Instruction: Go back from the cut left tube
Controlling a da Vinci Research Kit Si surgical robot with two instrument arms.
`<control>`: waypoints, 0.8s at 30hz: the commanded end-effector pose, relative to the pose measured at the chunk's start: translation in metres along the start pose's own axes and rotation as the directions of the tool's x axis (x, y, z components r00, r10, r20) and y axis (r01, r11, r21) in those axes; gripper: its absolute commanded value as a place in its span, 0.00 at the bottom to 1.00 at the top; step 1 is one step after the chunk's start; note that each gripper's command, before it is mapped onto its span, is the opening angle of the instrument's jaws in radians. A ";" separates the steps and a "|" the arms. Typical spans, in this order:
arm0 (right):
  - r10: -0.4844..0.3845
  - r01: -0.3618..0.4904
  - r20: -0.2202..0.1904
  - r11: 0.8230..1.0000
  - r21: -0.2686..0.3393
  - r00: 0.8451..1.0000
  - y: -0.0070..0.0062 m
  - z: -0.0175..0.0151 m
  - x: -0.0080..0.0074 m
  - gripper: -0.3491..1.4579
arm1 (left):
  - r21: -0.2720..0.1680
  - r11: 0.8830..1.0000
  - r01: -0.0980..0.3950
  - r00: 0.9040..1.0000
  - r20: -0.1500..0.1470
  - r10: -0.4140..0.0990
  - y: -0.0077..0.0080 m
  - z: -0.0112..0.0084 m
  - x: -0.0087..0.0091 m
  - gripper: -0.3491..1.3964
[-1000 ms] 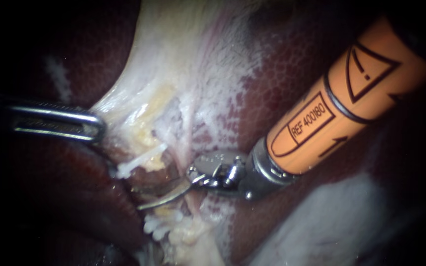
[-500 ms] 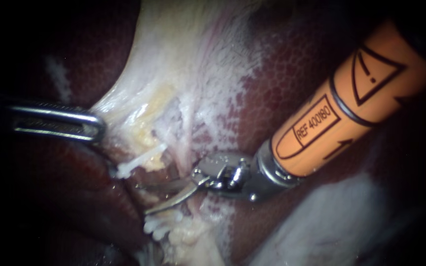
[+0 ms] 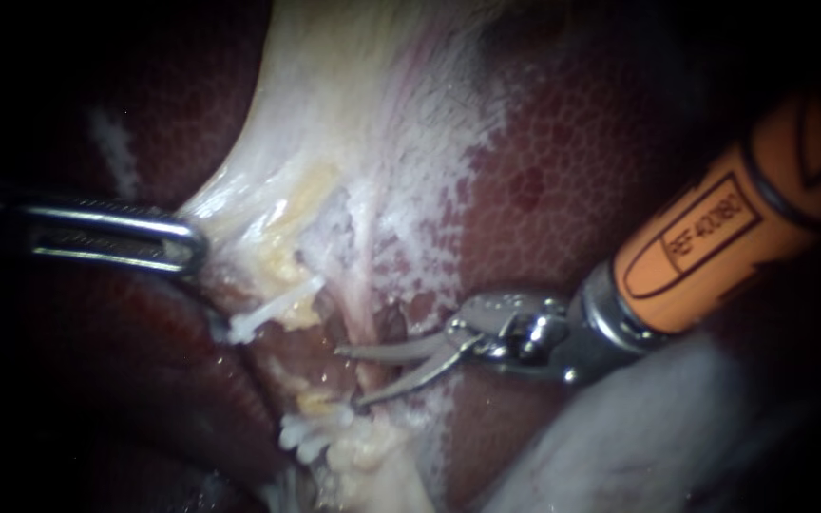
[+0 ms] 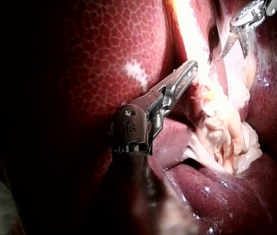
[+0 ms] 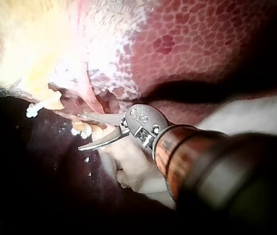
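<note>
The cut left tube (image 3: 282,302), a whitish stub pair closed by white plastic clips (image 3: 308,435), lies parted: the cut is complete. The orange-sleeved right instrument (image 3: 352,376) holds its curved steel blades spread and empty, tips just beside the tube gap; most of the retreat is judged outstanding. The steel left instrument (image 3: 187,249) pinches the pale yellowish tissue sheet (image 3: 334,114) beside the tube's upper stub

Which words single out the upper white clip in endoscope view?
Follow the pale tissue down between the dark red liver lobes. Just past the tip of the left instrument, one slim white clip lies slanted and alone; the other clips cluster lower, below the open jaws of the right instrument.
</note>
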 end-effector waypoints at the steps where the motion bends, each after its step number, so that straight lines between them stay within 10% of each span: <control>1: -0.024 0.024 -0.005 1.000 -0.019 1.000 0.0000 -0.0005 0.0001 0.76 | 0.000 1.000 0.000 1.000 0.000 0.000 0.0000 0.0000 0.0000 0.00; 9: -0.213 0.208 -0.012 0.964 -0.166 0.977 -0.0001 -0.0037 0.0006 0.88 | 0.000 1.000 0.000 1.000 0.000 0.000 0.0000 0.0000 0.0001 0.00; 24: -0.460 0.465 0.108 0.803 -0.374 0.881 -0.0008 -0.0069 0.0012 0.98 | 0.000 1.000 0.000 1.000 0.000 0.000 0.0000 0.0000 0.0001 0.00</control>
